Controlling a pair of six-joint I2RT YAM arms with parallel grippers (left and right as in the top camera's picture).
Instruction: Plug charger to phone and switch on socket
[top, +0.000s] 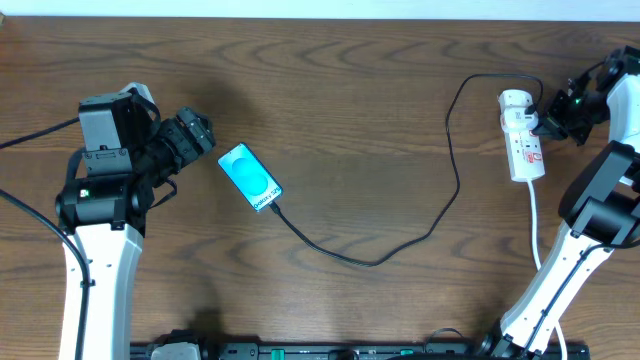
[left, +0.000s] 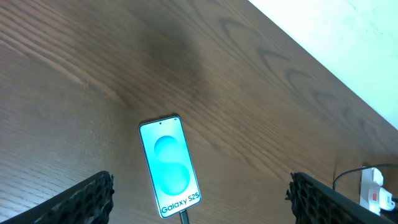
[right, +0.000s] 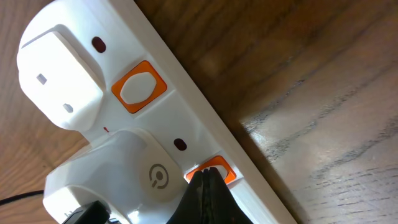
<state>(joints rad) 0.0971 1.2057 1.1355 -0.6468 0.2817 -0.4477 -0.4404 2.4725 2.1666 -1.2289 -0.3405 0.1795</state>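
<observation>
The phone (top: 250, 177) lies flat with its screen lit, toward 9 o'clock on the tabletop (top: 350, 100). The charger (top: 440, 215) cable looks seated in its 5 o'clock end, so that half seems done. The cable loops across to the socket (top: 525, 150) at 3 o'clock. There the right claw (right: 206, 182), pinched shut into a narrow poker, meets an orange switch (right: 216, 167). The left claw (top: 200, 138) hangs wide open high above the table, gripping nothing.

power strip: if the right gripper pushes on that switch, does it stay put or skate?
Probably skates under any sideways push: the socket lies loose on the smooth wooden table, with nothing bracing it. Likely light, being a plastic shell; its white cord and the charger may drag slightly. The shut right gripper meets a switch near one long edge, so it might twist.
</observation>
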